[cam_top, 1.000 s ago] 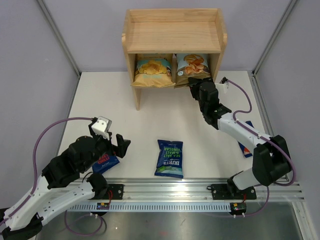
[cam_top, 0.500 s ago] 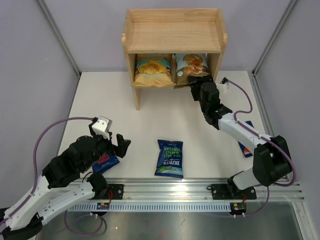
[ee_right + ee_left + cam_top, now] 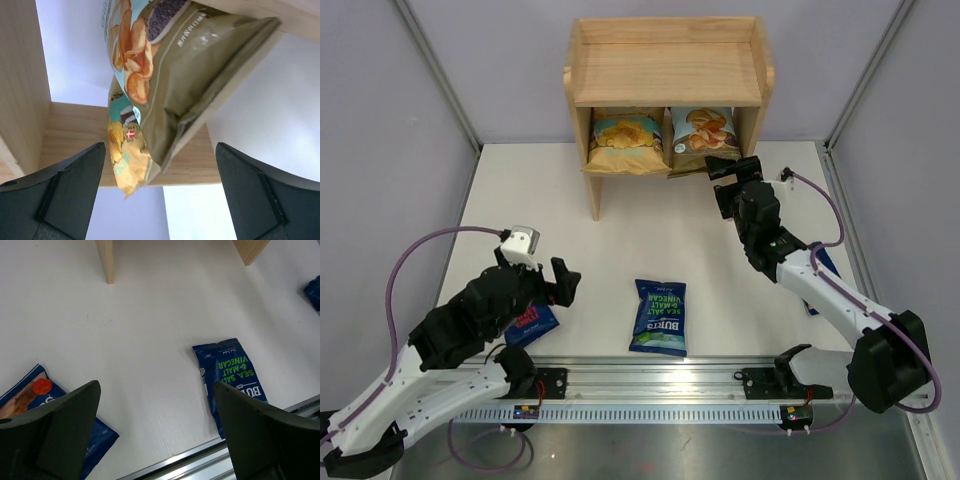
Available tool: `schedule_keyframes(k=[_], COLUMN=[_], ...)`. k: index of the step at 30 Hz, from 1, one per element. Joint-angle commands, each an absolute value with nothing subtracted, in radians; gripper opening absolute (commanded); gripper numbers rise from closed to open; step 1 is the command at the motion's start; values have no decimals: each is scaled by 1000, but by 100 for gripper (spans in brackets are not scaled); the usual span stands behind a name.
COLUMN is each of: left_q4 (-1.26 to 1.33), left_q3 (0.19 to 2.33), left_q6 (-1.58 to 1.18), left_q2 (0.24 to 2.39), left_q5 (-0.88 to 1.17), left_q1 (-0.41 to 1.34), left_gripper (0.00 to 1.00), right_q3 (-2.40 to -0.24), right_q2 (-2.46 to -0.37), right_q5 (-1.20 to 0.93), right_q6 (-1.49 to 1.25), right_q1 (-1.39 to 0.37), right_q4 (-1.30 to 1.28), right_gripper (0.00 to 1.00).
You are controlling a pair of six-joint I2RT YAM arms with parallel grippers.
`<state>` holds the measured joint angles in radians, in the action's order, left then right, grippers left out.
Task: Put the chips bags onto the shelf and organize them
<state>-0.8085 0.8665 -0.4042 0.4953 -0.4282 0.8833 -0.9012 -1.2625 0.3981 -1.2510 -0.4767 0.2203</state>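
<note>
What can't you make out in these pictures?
- Top view: the blue bag on the right lies mostly under the right arm, lettering unreadable.
- Top view: the blue bag on the left is half covered by the left gripper.
- Top view: the shelf top board hides the upper parts of the yellow bag and brown bag.
- Right wrist view: the brown bag is cut off by the top edge.

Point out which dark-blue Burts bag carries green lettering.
The Burts bag lying alone in the middle of the table: it reads Sea Salt & Malt Vinegar in green. The one by the left gripper shows red print.
</note>
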Motion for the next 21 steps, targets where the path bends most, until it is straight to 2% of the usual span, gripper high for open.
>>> schedule_keyframes(k=[1,9,12,16,21], left_q4=[-689,-461,-401,-339,-195], left_q3=[862,729,706,681,634], left_q6=[-508,-563,-574,-587,-597], left_q2=[503,606,663,741,827], left_q5=[-437,-315,-290,-258,-192], left_q1=[884,884,884,884,884], left_gripper=[99,99,99,99,99], right_q3=[-829,-795,-831,-926,-885], right_q2=[-1145,-898,-812,-778,-665], right_q5=[400,373,273,133,-113], right_q6=[-1183,-847,-623,-537,-482], right_q1=[-471,-471,-471,-471,-471], right_q4=[212,54,-85,-384,-437], right_gripper=[99,99,99,99,99])
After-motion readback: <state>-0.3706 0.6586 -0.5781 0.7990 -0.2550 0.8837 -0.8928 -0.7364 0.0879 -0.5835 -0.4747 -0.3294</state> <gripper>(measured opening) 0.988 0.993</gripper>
